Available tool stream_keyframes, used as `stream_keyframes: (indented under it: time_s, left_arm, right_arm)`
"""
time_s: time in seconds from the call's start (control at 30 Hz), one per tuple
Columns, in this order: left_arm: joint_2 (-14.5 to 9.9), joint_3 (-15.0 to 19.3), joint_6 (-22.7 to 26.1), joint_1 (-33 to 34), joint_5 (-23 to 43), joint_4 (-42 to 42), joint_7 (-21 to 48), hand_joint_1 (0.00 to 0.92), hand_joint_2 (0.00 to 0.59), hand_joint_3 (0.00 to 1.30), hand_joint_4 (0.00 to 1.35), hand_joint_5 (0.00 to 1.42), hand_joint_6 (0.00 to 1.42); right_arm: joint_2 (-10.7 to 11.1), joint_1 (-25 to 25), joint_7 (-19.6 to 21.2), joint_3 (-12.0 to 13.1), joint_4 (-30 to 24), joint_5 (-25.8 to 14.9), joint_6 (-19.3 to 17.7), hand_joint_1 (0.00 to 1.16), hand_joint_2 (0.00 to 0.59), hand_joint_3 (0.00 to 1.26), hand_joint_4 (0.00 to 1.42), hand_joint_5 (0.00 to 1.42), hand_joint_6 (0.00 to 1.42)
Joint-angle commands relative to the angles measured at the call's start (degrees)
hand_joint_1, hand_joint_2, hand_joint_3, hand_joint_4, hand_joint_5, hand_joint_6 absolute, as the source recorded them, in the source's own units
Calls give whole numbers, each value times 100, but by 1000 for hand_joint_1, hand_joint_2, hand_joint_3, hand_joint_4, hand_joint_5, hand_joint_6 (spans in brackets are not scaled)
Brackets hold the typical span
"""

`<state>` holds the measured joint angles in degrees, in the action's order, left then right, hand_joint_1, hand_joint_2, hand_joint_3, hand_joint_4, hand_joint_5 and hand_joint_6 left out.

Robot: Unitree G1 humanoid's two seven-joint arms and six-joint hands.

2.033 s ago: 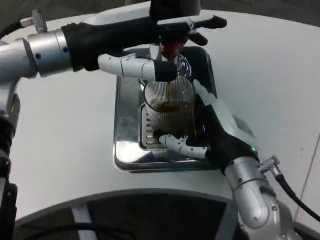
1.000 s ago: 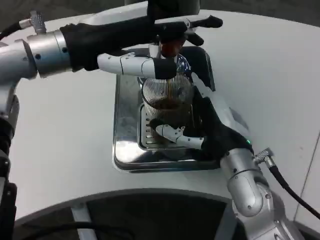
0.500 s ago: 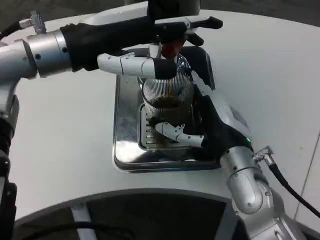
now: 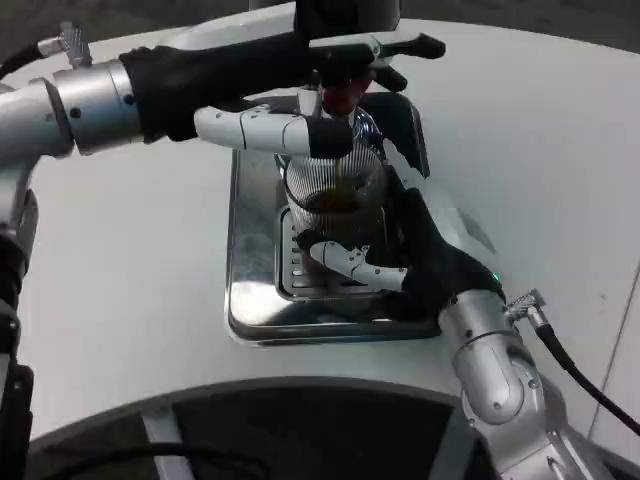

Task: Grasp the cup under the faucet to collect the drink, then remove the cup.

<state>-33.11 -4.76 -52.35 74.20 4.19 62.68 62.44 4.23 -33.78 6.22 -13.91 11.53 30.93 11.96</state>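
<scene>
Right robot hand (image 4: 415, 255) wrapped round ribbed cup (image 4: 335, 200), upright above drip tray (image 4: 250, 270), directly under faucet (image 4: 338, 97). Left robot hand (image 4: 285, 130) gripping faucet lever. Exit path toward right arm.

Silver cylindrical forearms with black sleeves toward the wrists. Left hand (image 4: 290, 130): white segments, black tips. Right hand (image 4: 420, 255): black palm, white back, small green light near wrist. Knurled silver connector (image 4: 522, 303) beside that light, black cable (image 4: 590, 390) attached.
</scene>
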Motion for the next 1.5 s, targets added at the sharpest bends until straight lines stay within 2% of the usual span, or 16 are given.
stream_keyframes:
  time_s: [0.03, 0.23, 0.77, 1.13, 1.5]
  left_arm:
    - [-74, -66, 23, -179, -206, 52, 128, 0, 91, 75, 6, 121, 0]
    - [-55, 1, 133, -174, -100, 43, 203, 0, 91, 74, 5, 121, 0]
    - [13, 550, 1118, -202, 591, -175, 721, 0, 93, 45, 0, 116, 14]
    - [-35, 1007, 1904, -268, 1006, -601, 960, 0, 104, 67, 8, 142, 34]
    - [-183, 1353, 2372, -498, 1136, -963, 998, 0, 106, 85, 41, 160, 50]
  right_arm:
    - [-89, 12, 53, -42, 25, -48, -17, 552, 199, 0, 0, 0, 0]
    - [-120, 13, 61, -66, -2, -29, -2, 552, 199, 0, 0, 0, 0]
    - [-144, 106, 57, -106, -185, 14, 54, 552, 199, 0, 0, 0, 0]
    - [-179, 195, 82, -149, -403, 44, 132, 568, 197, 0, 0, 0, 0]
    - [-271, 268, 155, -188, -515, 61, 188, 578, 206, 0, 0, 0, 0]
